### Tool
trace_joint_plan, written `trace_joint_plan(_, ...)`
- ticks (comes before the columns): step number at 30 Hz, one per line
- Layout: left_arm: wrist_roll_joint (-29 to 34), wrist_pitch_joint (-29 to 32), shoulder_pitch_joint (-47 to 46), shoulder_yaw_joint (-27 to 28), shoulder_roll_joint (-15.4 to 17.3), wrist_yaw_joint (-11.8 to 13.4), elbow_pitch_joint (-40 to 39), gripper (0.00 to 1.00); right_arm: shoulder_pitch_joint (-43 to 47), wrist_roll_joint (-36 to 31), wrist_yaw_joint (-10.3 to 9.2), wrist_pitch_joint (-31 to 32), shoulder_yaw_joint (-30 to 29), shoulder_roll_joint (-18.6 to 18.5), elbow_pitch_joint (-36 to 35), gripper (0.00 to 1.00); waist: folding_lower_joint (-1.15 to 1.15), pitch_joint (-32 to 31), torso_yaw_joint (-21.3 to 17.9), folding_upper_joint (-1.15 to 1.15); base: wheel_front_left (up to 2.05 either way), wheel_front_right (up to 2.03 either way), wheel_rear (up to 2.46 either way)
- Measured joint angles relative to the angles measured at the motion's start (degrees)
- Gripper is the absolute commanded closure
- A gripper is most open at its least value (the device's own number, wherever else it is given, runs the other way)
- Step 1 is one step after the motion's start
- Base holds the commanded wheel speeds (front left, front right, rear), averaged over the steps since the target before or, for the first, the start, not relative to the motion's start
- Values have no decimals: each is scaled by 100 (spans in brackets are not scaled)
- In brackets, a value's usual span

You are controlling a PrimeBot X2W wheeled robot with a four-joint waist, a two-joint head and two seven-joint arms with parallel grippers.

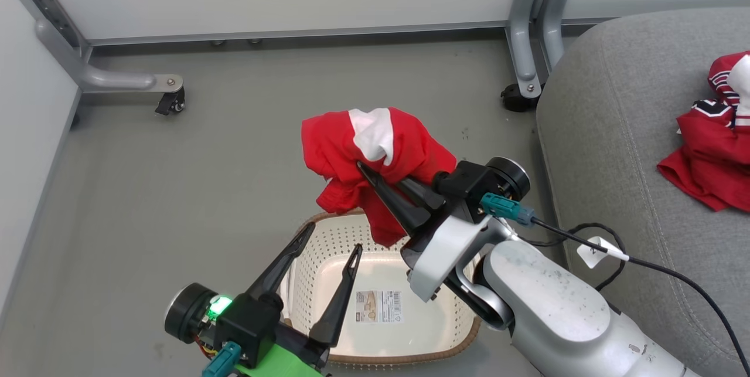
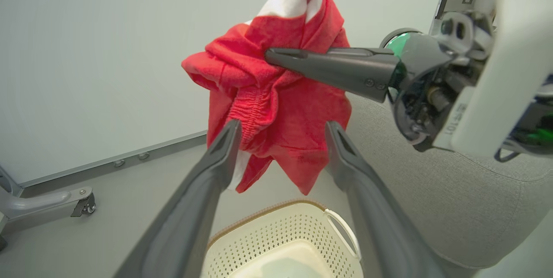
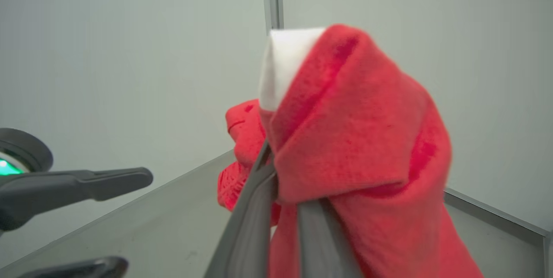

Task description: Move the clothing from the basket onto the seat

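Holding a red-and-white garment aloft so it hangs clear of the empty laundry basket below, the right gripper has its jaws clamped on the bunched cloth, while the left gripper hovers with jaws apart and a second garment already lies on the grey seat.

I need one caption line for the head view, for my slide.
Right gripper shut on a soft red-and-white fabric garment above the cream perforated plastic basket; left gripper open.

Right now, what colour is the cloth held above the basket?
The cloth is red with a white panel, clearest in head view.
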Motion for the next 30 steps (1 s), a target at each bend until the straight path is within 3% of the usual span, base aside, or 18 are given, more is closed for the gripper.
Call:
trace_joint_plan(13,34,44,-113,-48,75,-24,27,0,19,-67,0,-64,-200,21,-23,100,0,211,-587,0,0,0,0)
trace_joint_plan(30,102,420,-634,-334,225,-254,-51,0,266,-120,0,-361,-996,56,215,100,0,627,-2261,0,0,0,0)
